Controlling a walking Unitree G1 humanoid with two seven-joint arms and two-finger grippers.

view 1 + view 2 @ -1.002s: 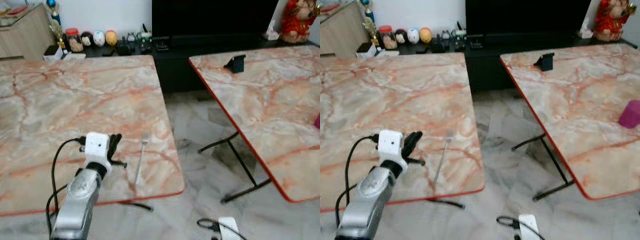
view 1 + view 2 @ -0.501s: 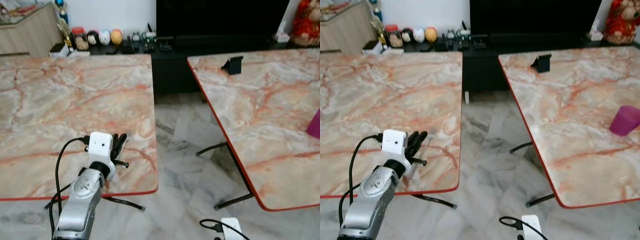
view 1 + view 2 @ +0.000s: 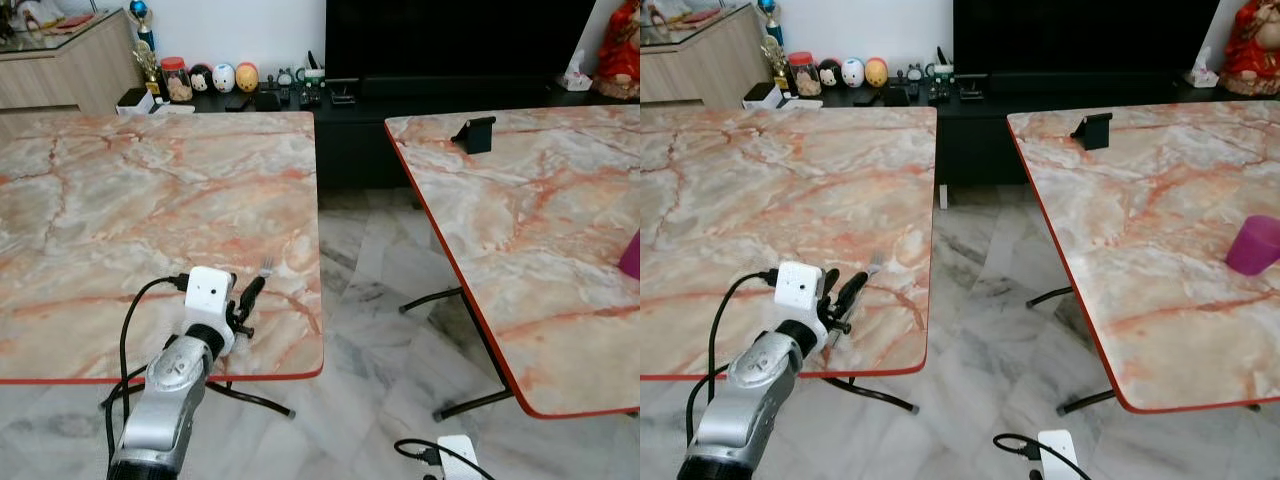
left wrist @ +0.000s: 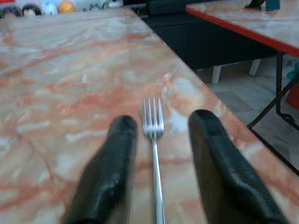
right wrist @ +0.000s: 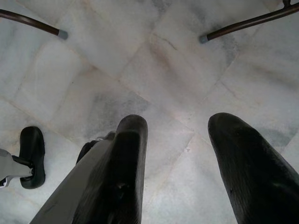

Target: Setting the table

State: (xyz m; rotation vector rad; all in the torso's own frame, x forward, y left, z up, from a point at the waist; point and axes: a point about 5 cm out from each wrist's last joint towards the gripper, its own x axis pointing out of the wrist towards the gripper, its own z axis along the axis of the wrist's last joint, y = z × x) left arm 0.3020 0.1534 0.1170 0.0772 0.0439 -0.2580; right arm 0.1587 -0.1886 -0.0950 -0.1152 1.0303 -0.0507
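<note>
Left end effector (image 4: pixel 156 154) sits low over the near right corner of the left desk (image 3: pixel 120 190), its two black fingers (image 4: pixel 105 177) spread apart with a silver fork (image 4: pixel 153 140) lying between them. The fork rests flat on the marble top, tines pointing toward the far edge, and neither finger touches it as far as the wrist view shows. In the left eye view the fork's tines (image 3: pixel 266 266) stick out just past the fingertips, close to the desk's right edge.

Right end effector (image 5: pixel 187 168) hangs idle over the pale tiled floor (image 5: pixel 154 70), its fingers apart and holding nothing.

Across a gap of floor stands a second desk (image 3: pixel 1140 210) with the same marble top and red rim. A purple cup (image 3: pixel 1254 244) stands near its right edge, and a small dark stand (image 3: pixel 1092 130) sits near its far left corner. Beyond both desks runs a low black cabinet (image 3: pixel 340 140) with small figurines (image 3: pixel 225 77) on it.
</note>
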